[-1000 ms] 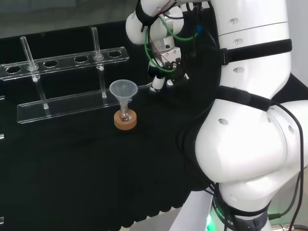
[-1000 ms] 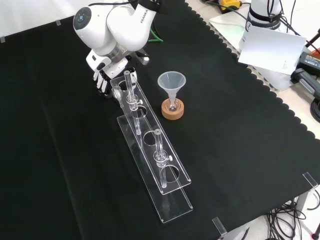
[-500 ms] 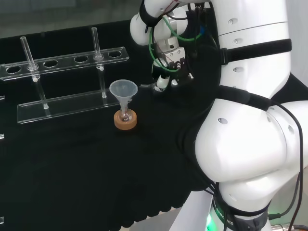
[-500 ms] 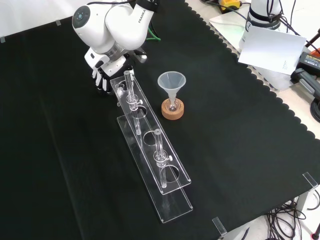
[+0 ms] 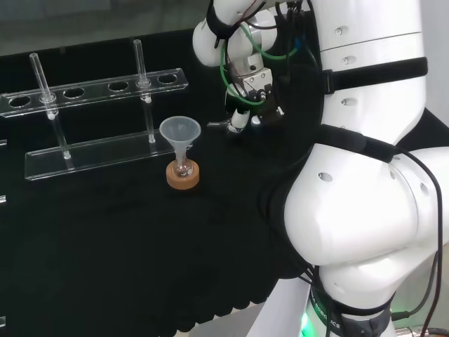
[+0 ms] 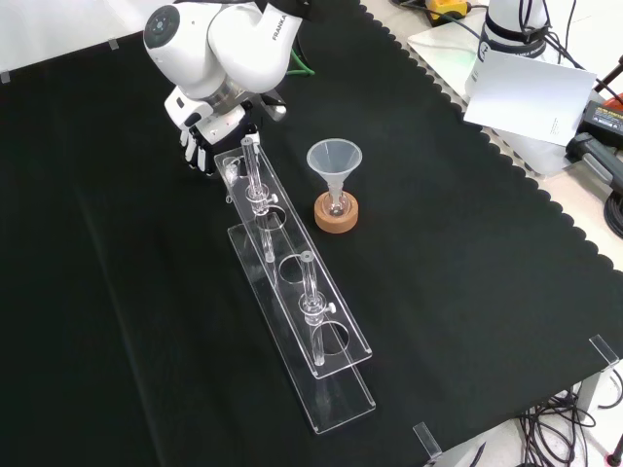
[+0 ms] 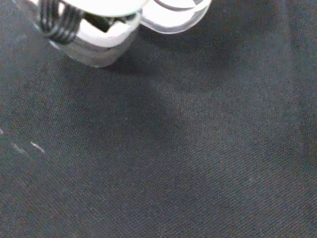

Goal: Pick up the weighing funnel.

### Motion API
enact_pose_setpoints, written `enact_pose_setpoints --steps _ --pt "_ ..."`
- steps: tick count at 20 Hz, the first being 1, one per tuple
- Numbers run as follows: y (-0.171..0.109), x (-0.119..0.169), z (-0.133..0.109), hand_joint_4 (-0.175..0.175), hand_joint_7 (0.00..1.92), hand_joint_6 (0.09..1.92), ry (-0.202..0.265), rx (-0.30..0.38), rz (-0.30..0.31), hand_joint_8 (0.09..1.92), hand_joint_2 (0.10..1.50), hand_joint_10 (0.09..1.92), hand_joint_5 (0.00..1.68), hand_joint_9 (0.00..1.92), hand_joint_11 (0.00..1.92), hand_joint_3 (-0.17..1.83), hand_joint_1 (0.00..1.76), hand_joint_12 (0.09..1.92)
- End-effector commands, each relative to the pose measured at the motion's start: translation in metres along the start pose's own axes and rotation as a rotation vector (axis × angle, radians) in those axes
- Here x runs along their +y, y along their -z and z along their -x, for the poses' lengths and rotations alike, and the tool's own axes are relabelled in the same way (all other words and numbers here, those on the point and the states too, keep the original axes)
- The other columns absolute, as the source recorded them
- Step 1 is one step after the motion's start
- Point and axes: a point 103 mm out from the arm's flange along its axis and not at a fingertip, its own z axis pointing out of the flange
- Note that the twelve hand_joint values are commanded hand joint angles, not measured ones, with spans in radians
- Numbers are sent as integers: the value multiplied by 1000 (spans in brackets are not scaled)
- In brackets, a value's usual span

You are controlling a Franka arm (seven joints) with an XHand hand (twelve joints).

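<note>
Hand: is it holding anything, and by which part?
The hand seems to hold the weighing funnel, its clear rounded end against a fingertip; exactly where the fingers grip cannot be told.

You are viewing a bench that is being lit evenly from overhead. In the head view the white arm links (image 5: 365, 210) are reflecting the light brightly, while the black cloth (image 5: 105, 246) is swallowing it and showing almost no shadow. In the front view the clear rack (image 6: 302, 321) is glinting along its edges and the funnel (image 6: 334, 159) is catching a pale sheen. In the wrist view the hand (image 7: 94, 34) and the weighing funnel (image 7: 173, 15) it is holding are sitting out of focus, a soft shadow is falling beneath them, and the cloth's weave is reading crisp.
</note>
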Motion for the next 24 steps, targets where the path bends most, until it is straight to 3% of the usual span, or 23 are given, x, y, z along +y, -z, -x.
enact_pose_setpoints --steps 1,5,10,24 --pt "16 -5 -11 175 688 678 -11 -17 14 668 678 422 1259 982 737 621 1123 1149" --pt "36 -16 2 175 689 653 -16 -2 24 666 677 415 1272 991 746 613 1125 1145" --pt "68 -41 15 175 684 616 -40 -31 13 664 678 404 1289 996 754 599 1128 1138" --pt "104 -107 10 175 673 611 -132 -103 14 660 682 394 1290 991 765 591 1128 1133"
